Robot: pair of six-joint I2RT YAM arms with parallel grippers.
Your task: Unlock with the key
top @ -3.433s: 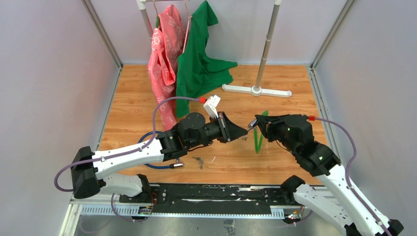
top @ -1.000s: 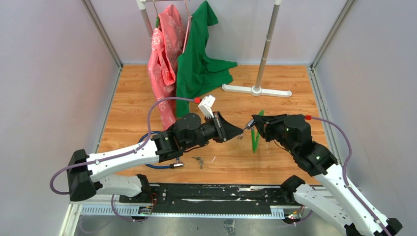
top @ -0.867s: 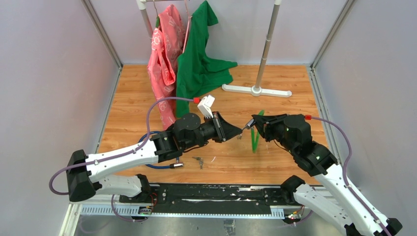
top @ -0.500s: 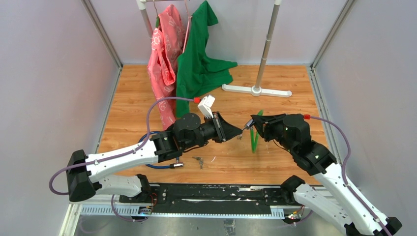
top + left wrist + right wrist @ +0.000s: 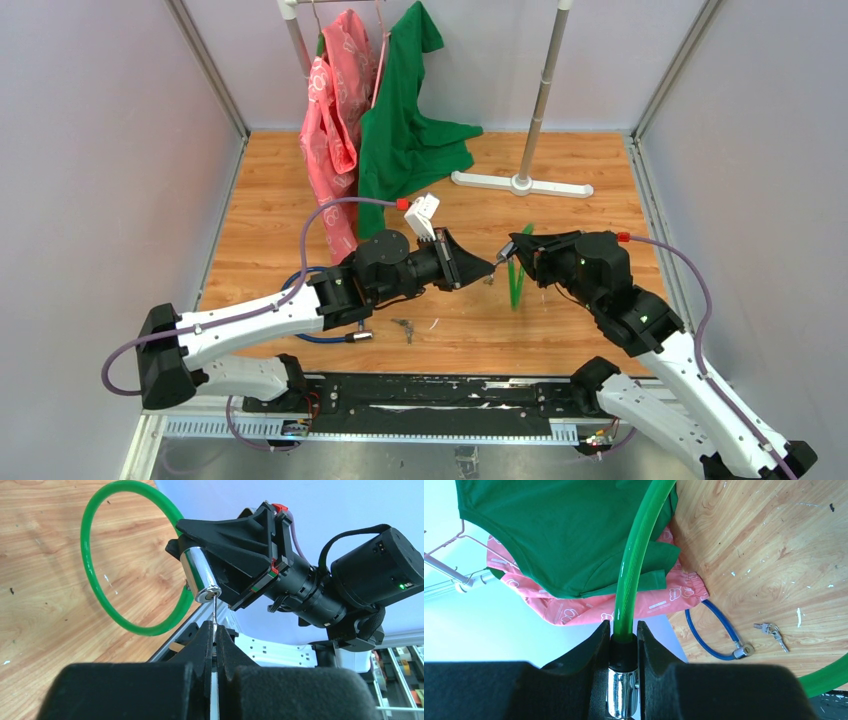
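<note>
My right gripper (image 5: 516,251) is shut on the chrome lock cylinder (image 5: 622,698) of a green cable lock (image 5: 634,560), held above the floor; its green loop (image 5: 517,275) hangs below. My left gripper (image 5: 487,266) is shut on a thin silver key (image 5: 214,611). In the left wrist view the key's tip sits at the keyhole face of the lock cylinder (image 5: 201,580), in line with it. How deep the key sits I cannot tell. The green loop (image 5: 95,575) shows behind the cylinder.
A blue cable lock (image 5: 310,335) and a spare key bunch (image 5: 404,326) lie on the wooden floor by the left arm. A pink garment (image 5: 333,120) and a green shirt (image 5: 405,110) hang on a rack at the back, whose white base (image 5: 520,184) stands on the floor.
Since 3.4 s ago both grippers shifted slightly left, keeping key and lock cylinder together. Over the last second almost nothing moved.
</note>
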